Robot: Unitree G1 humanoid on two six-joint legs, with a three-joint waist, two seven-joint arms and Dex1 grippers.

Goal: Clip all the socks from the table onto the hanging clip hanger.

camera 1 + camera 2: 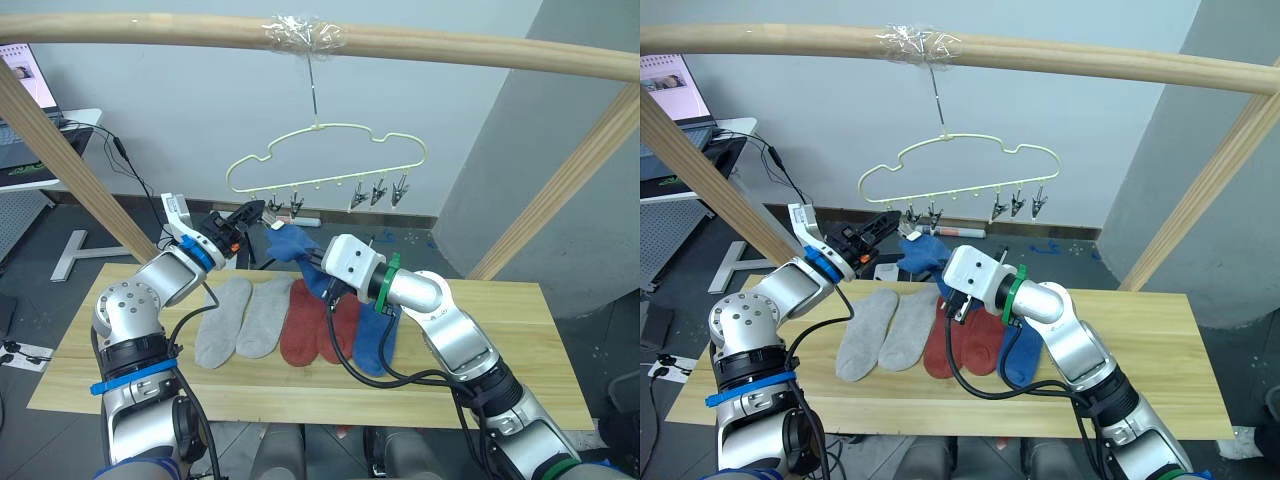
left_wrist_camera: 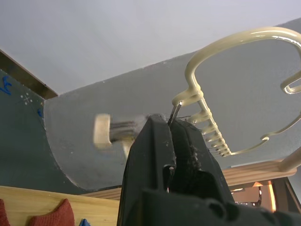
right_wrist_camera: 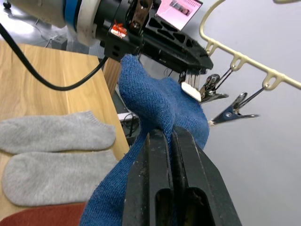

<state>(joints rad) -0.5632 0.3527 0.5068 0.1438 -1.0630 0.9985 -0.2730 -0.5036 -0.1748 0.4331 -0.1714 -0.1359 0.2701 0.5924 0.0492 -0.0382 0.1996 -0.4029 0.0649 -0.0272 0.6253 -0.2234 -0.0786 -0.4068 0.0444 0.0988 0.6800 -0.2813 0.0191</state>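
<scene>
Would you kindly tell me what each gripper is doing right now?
Left gripper: shut on a clip of the clip hanger.
Right gripper: shut on a blue sock.

Grey wall, dark floor, laptop

A lab: wooden pole frame, side desk laptop, floor cables.

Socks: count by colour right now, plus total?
Grey socks: 2, on the table
Red socks: 2, on the table
Blue socks: 2, one on the table, one held up by the right tool
Total: 6
</scene>
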